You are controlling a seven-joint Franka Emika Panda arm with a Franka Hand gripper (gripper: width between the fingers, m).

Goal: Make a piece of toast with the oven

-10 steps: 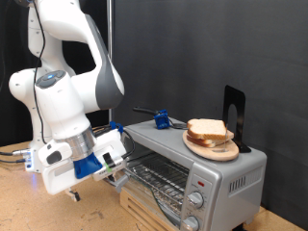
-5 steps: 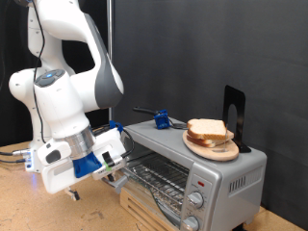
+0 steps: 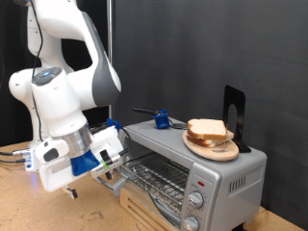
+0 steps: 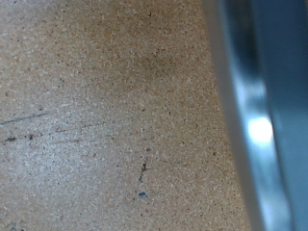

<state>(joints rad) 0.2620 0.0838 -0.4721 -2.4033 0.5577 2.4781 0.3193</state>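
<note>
While the small silver metal toaster oven stands open with its wire rack bare, the fingers sit low at its door edge; they are wide open. Well above and beyond them, the pale tan bread slice tops another on a wooden plate. It looks light, soft and crushable, best pinched gently at the firmer crust.

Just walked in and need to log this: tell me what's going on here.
A white Franka arm has its pincer low at the open front of the silver oven, by the wire rack. The pictures show nothing between its fingers. The bread slices sit stacked on a wooden plate on top of the oven. The wrist view shows only the wooden tabletop and a blurred metal edge.
</note>
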